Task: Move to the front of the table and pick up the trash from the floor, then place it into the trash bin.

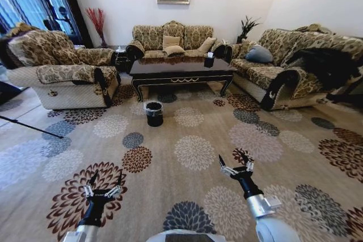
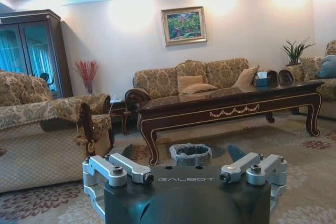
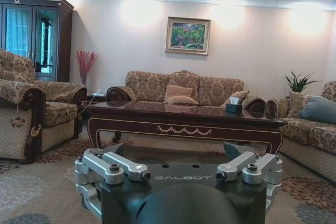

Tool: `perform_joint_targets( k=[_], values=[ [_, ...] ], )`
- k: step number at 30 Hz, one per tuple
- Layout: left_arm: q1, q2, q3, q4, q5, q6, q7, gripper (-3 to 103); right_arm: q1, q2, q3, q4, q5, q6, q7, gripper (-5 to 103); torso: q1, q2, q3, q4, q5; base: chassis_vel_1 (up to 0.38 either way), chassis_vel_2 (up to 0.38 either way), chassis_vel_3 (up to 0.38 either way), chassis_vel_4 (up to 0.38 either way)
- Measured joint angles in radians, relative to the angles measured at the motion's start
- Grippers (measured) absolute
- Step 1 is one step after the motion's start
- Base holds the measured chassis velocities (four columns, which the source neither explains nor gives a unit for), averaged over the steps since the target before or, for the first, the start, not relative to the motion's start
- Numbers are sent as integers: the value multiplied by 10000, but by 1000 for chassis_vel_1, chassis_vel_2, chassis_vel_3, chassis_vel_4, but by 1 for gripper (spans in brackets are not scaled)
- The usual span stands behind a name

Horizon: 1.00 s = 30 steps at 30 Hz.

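Observation:
The dark wood table (image 1: 181,69) stands across the room in front of the sofas, also seen as the table (image 2: 231,103) and the table (image 3: 184,119). The black trash bin (image 1: 153,113) with a grey liner sits on the floor (image 1: 193,123) by the table's left front leg; the left wrist view shows the trash bin (image 2: 190,153) too. The trash is out of view. My left gripper (image 1: 106,178) and right gripper (image 1: 235,160) hover high over the carpet, far from the table, both open and empty.
Patterned sofas ring the table: one sofa (image 1: 62,75) on the left, one (image 1: 170,39) behind, one (image 1: 295,63) on the right. A black tissue box (image 1: 209,60) sits on the table. A tripod leg (image 1: 31,127) crosses the left floor. Open carpet lies between me and the table.

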Motion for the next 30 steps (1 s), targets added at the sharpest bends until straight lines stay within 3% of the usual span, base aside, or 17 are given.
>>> perform_joint_targets(
  k=[30],
  values=[
    [0,0,0,0,1,0,-1,100,0,0,0,0,0,0,0,100,203,497,292,-1,-1,0,0,0,0]
  ],
)
